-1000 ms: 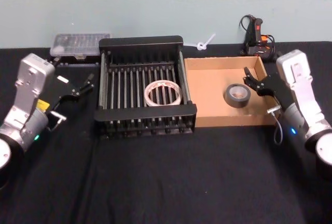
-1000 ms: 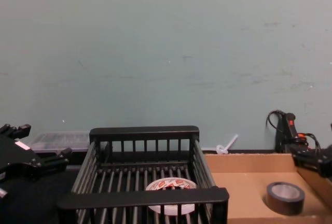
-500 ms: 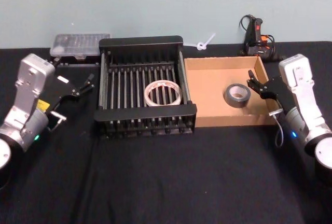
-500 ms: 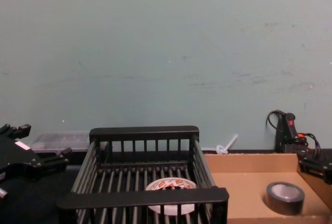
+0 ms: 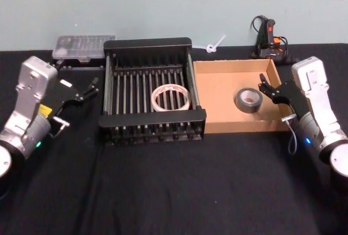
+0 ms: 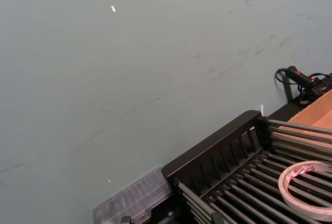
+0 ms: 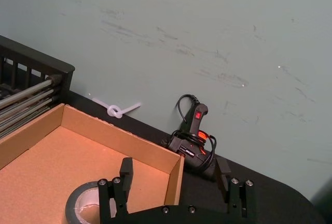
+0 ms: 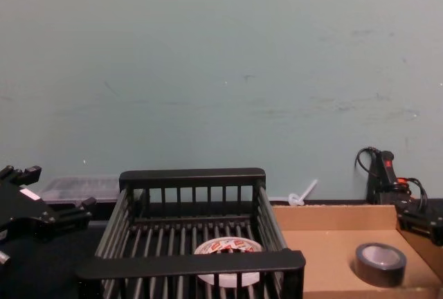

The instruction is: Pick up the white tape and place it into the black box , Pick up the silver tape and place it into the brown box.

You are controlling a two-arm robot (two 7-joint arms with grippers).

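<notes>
1. Setup is a black cloth table point(image 5: 174, 191) against a pale green wall point(image 5: 163, 1), scuffed here and there.
2. Far left, the left gripper point(image 5: 81, 92) hangs just off the crate's left side, over the cloth, fingers apart with nothing between them. It points toward the crate.
3. Behind it at the wall sits a clear plastic case point(image 5: 84, 46), long side running along the wall.
4. Next over is the black box point(image 5: 152, 119), slatted sides, bottom ribs running front to back, long axis front to back too.
5. The white tape point(image 5: 170, 97) lies flat on those ribs, right of the middle and near the right wall, hole facing straight up. Red print shows on its upper face in the chest view.
6. Touching the crate's right side is the brown box point(image 5: 217, 101), wider than deep, long side left to right.
7. The silver tape point(image 5: 248, 100) lies flat on the cardboard floor toward the right wall, hole up.
8. A white zip tie point(image 5: 215, 44) and a black glue gun point(image 5: 267, 36) lie back by the wall.
9. The right gripper point(image 5: 266, 87) is at the box's right wall, just beside the silver tape but not touching it, fingers spread, straddling that wall in the right wrist view.
</notes>
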